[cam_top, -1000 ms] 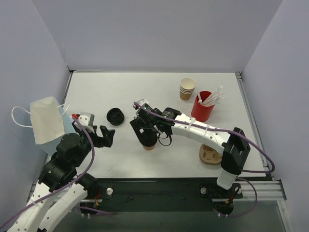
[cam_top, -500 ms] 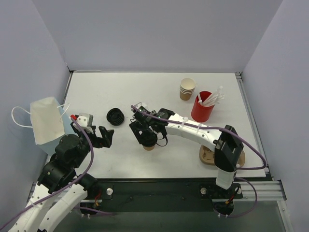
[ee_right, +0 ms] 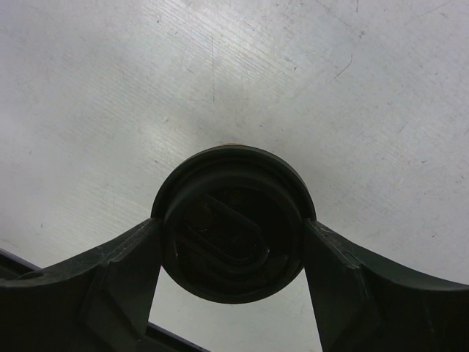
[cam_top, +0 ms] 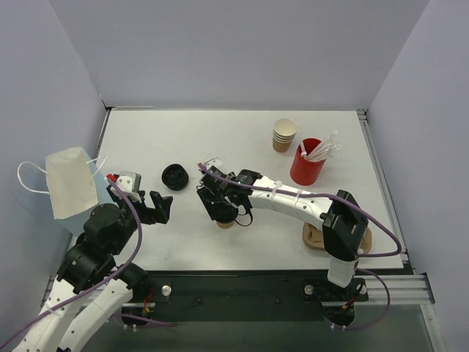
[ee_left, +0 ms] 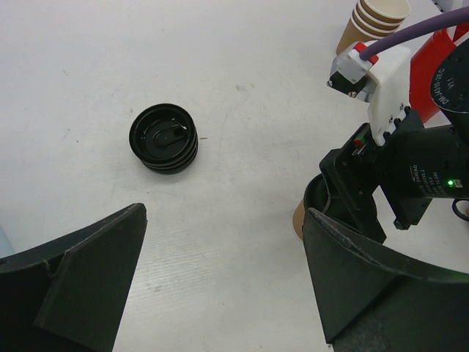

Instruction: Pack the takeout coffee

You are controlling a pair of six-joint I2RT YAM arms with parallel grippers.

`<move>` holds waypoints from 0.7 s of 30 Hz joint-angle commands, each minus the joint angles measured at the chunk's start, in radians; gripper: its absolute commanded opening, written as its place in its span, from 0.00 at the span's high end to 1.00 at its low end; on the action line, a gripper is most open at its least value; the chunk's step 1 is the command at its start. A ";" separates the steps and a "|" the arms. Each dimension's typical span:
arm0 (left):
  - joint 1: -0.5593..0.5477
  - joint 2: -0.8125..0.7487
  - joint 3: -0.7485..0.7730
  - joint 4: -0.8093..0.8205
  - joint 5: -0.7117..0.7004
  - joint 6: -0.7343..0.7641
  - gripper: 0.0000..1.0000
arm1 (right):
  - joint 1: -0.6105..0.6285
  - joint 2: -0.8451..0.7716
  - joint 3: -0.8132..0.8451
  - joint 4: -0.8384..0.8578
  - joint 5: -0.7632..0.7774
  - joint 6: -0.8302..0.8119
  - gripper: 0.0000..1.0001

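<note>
The takeout coffee (ee_right: 233, 257), upright near the stack of black lids (cam_top: 175, 177), is clasped at its lid by the right gripper (ee_right: 231, 235); the left gripper (ee_left: 223, 220) is held wide. Were only the lid pinched, it could be pulled off.

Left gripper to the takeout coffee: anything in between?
Only bare table between left gripper and takeout coffee, per the top view; the lid stack sits off that line.

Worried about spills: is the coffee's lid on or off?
On: a black lid covers the cup in the right wrist view.
</note>
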 commanded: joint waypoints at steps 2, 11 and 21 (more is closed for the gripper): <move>0.004 -0.010 0.013 0.020 -0.020 0.007 0.03 | 0.017 0.070 -0.116 -0.064 0.004 0.079 0.32; 0.004 -0.013 0.011 0.026 -0.024 0.006 0.03 | 0.014 0.032 -0.151 -0.053 0.062 0.093 0.33; 0.004 -0.009 0.010 0.024 -0.026 0.004 0.03 | -0.156 -0.114 -0.226 -0.053 0.135 0.058 0.34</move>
